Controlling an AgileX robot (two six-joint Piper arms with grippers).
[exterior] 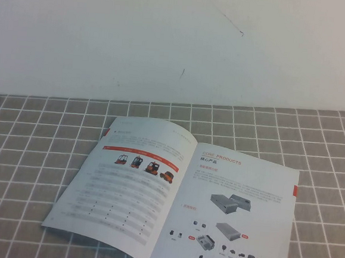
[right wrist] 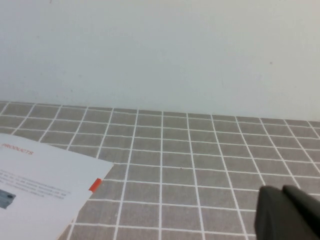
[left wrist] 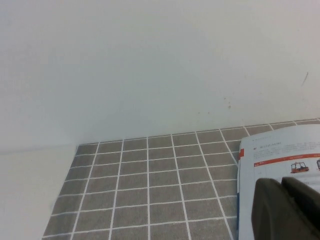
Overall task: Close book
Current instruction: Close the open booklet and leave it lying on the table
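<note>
The book (exterior: 179, 201) lies open & flat on the table, at approx 6 o'clock in the high view, w/ its near edge cut off by the frame. Its fold runs from 12 o'clock down to approx 7. The left pg (exterior: 126, 185) has a red band w/ small pics of little trucks by it, then rows of tiny text. The right pg (exterior: 237, 218) has an orange title at its far end, grey boxes below, & a small red tab (exterior: 295, 191) on its outer edge at 3 o'clock.

The left gripper (left wrist: 282, 182) shows only in the left wrist view. It is dark & sits in front of the left pg; can't tell if it touches the paper. Its jaws are pressed together w/ nothing btwn them. The right gripper (right wrist: 283, 189) shows only in the right wrist view, over bare tiles, apart from the red-tab corner. Its jaws are together too, holding nothing.

The table (exterior: 27, 153) is grey tiles w/ white lines. Behind it, at 12 o'clock, is a white wall (exterior: 167, 45) w/ a few small dark marks.
</note>
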